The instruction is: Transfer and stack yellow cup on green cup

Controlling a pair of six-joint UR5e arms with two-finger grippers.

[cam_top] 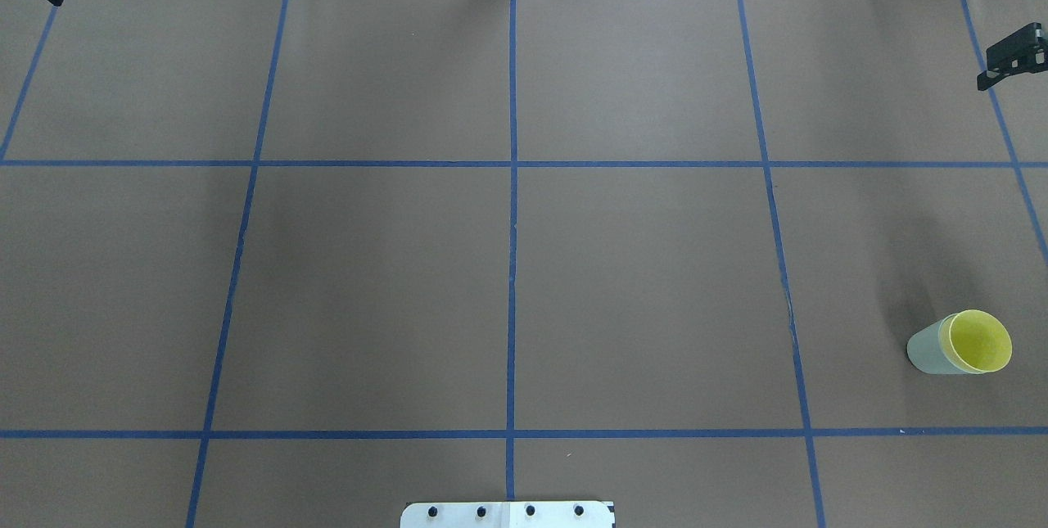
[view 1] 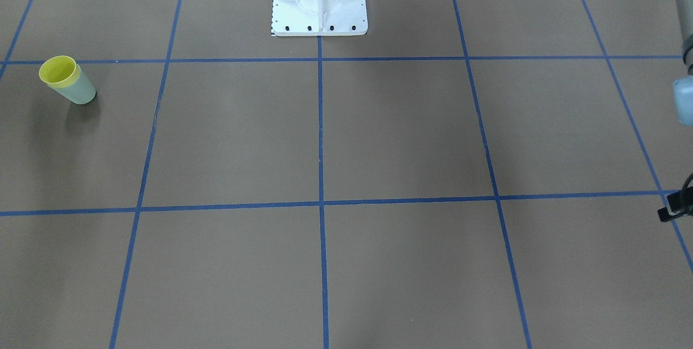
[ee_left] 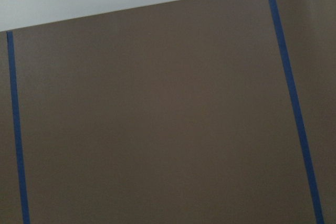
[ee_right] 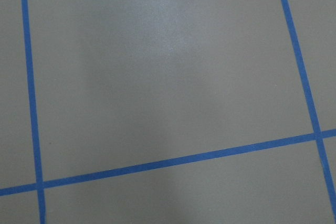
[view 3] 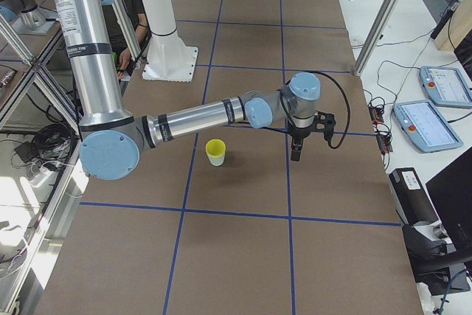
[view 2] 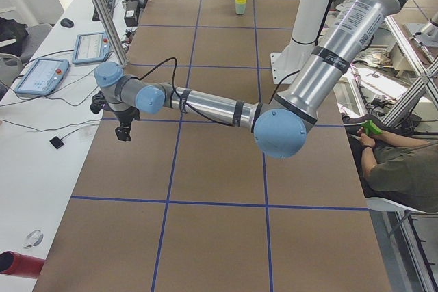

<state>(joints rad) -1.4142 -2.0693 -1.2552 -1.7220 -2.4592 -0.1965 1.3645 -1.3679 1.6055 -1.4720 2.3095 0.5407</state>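
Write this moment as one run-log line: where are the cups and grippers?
stage: stack looks done | yellow cup: nested upright in green cup, robot's right side | left gripper: clear of cups | right gripper: clear of cups

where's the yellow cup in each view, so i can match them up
Front-facing: yellow cup far left, upper part, nested in the green cup.
Overhead: far right, lower part.
Exterior left: top centre, at the table's far end.
Exterior right: centre, below the near arm.
Left wrist: not in it.
Right wrist: not in it.
Shared landmark: white base plate.
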